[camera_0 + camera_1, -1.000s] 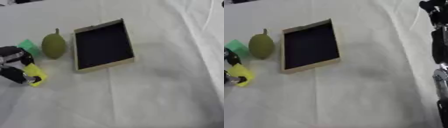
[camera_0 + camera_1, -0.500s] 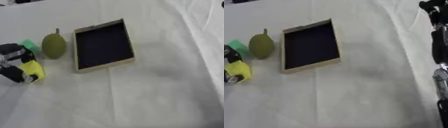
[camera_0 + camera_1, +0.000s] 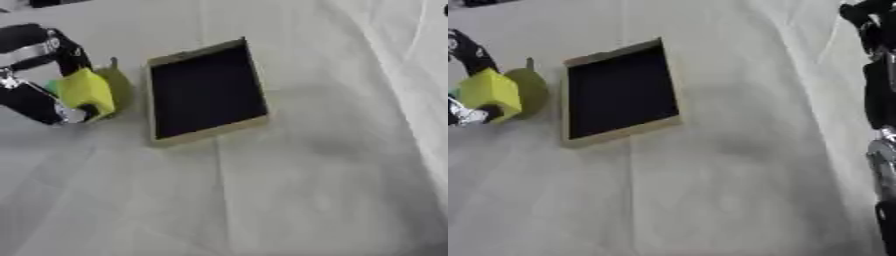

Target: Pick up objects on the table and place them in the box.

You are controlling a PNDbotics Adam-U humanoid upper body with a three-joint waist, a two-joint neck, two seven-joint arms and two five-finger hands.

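Showing only its dark floor, the box (image 3: 206, 93) holds nothing.

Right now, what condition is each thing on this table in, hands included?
Yellow block: lifted off the cloth, held in the left hand.
Left hand: fingers curled round the yellow block, left of the box.
Shallow wooden box with dark inside: lying flat, open, nothing in it.
Green pear-shaped fruit: on the cloth beside the box, partly hidden by the block.
Right hand: partly visible; its fingers show at the right edge.
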